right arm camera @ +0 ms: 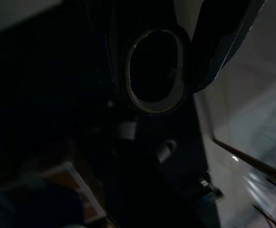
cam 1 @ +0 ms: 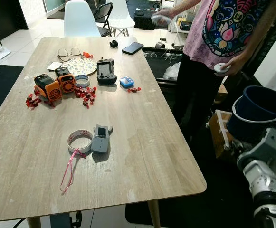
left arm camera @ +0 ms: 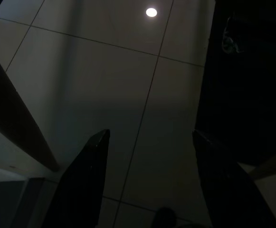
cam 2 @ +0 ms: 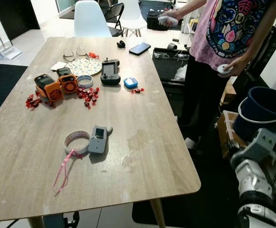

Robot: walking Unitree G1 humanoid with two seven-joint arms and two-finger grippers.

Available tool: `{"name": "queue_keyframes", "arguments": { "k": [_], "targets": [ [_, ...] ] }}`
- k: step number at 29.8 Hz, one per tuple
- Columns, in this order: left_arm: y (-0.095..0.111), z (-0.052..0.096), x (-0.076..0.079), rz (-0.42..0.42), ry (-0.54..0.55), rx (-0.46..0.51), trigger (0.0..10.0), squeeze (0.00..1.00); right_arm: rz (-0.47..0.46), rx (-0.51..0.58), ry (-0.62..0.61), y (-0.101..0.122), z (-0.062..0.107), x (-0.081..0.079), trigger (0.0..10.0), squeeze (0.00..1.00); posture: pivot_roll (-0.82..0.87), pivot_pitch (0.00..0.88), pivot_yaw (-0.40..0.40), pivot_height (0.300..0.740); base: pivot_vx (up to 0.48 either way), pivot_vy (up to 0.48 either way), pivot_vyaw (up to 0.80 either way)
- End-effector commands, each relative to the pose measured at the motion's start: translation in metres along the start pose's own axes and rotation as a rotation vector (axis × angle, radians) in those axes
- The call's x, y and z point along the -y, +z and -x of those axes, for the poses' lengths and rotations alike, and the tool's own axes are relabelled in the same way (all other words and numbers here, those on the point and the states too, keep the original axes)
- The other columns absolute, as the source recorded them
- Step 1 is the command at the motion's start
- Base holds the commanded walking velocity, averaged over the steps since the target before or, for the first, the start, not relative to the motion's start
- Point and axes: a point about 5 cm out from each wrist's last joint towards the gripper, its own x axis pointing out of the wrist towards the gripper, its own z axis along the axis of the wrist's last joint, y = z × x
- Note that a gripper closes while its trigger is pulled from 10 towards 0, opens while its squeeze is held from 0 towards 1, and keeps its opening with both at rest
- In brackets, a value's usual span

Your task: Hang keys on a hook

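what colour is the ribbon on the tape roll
Pink ribbon, clearest in the left eye view.

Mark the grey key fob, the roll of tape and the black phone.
grey key fob [cam 1: 100, 139], left eye view, middle of its body
roll of tape [cam 1: 79, 140], left eye view, near rim
black phone [cam 1: 132, 48], left eye view, screen centre

Right arm [cam 1: 263, 175] off the corner of the surface [cam 1: 166, 156]: silver-grey blocky segments, rounded joint housings, black rings between them. Left end effector [left arm camera: 147, 185] shows two long black fingers [left arm camera: 83, 185], tapered and matte, set apart.
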Motion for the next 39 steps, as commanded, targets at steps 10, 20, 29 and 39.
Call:
{"name": "queue_keyframes", "arguments": {
  "k": [10,20,29,39],
  "targets": [
    [-0.016,0.011,-0.006,-0.001,0.022,-0.041,10.0,0.0,0.472,-0.428,0.132,-0.142,0.039,-0.009,10.0,0.0,0.1,0.054,-0.09,0.74,0.0,0.0,0.0],
    [-0.017,0.015,-0.01,0.004,0.014,-0.028,10.0,0.0,0.601,-0.528,0.232,-0.182,0.064,-0.01,10.0,0.0,0.11,0.046,-0.094,0.74,0.0,0.0,0.0],
    [-0.017,0.016,-0.009,0.007,-0.008,-0.018,10.0,0.0,0.649,-0.541,0.264,-0.189,0.071,-0.008,10.0,0.0,0.1,0.054,-0.088,0.74,0.0,0.0,0.0],
    [-0.024,0.018,-0.005,0.03,-0.032,-0.053,10.0,0.0,0.758,-0.624,0.313,-0.208,0.082,-0.012,10.0,0.0,0.1,0.054,-0.089,0.74,0.0,0.0,0.0]
  ]
}}
